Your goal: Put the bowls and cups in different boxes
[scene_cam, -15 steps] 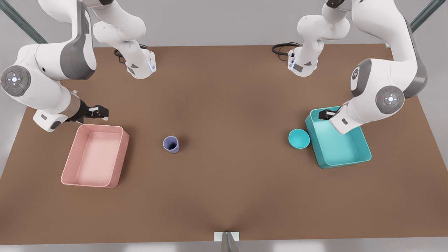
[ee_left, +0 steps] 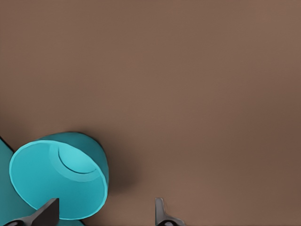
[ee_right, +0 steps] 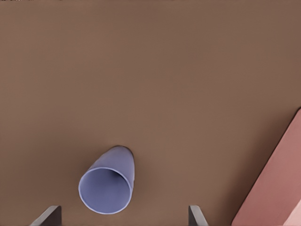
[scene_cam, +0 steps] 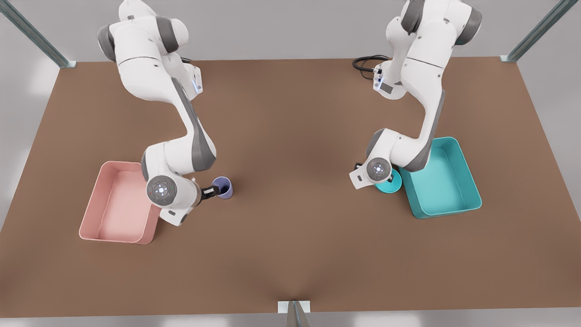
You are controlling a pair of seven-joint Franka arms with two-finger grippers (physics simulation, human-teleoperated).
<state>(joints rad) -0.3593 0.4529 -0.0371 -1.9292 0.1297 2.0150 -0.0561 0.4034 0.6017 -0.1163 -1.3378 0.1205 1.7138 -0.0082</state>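
A teal bowl (scene_cam: 391,185) (ee_left: 56,174) sits upright on the table, against the near-left side of the teal box (scene_cam: 442,181). My left gripper (ee_left: 103,210) hovers over it, open, with one fingertip over the bowl's rim and the other over bare table. The lavender cup (scene_cam: 223,187) (ee_right: 107,186) stands upright on the table to the right of the pale pink box (scene_cam: 119,206) (ee_right: 277,188). My right gripper (scene_cam: 211,192) (ee_right: 123,215) is open just beside and above the cup, holding nothing.
The brown table (scene_cam: 295,136) is bare between the two arms. Both boxes have nothing in them. A black cable (scene_cam: 365,62) lies at the far edge, and a small grey bracket (scene_cam: 294,308) sits at the near edge.
Both arms have swung in from the far ends of their boxes. The right gripper now sits by the cup and the left gripper over the bowl. Cup, bowl and boxes have not moved.
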